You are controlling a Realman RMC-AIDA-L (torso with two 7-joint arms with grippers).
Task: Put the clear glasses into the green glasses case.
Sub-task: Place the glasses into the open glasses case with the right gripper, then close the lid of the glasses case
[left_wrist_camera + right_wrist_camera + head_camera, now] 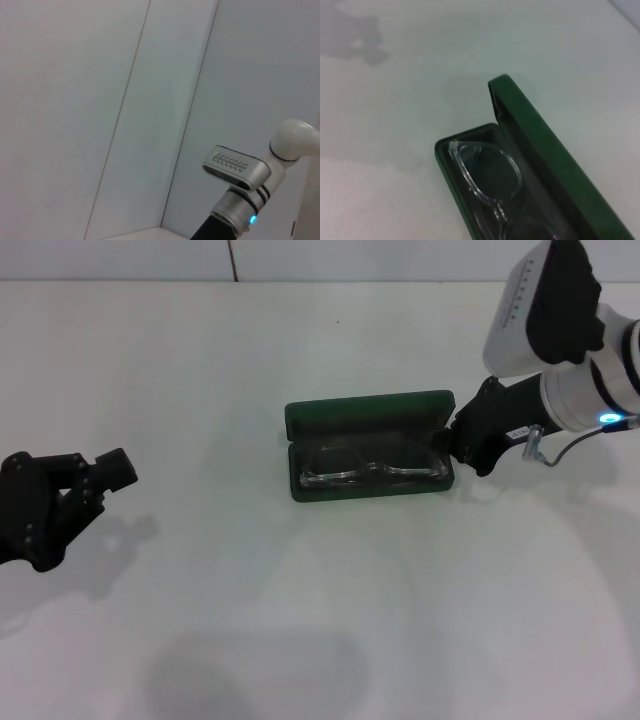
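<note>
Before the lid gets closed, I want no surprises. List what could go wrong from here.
1. The right gripper hovers just over the right end of the green glasses case; moving carelessly could drag or turn the case on the table.
2. The clear glasses lie inside the open case; if a clear arm sits high, the lid might pinch it.
3. The left gripper is parked far to the left, so nothing steadies the case.

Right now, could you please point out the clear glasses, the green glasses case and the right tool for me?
clear glasses [372, 472], head view, on the bridge between the lenses.
green glasses case [368, 415], head view, on the raised lid.
right tool [447, 441], head view, at its tip beside the case's end.
</note>
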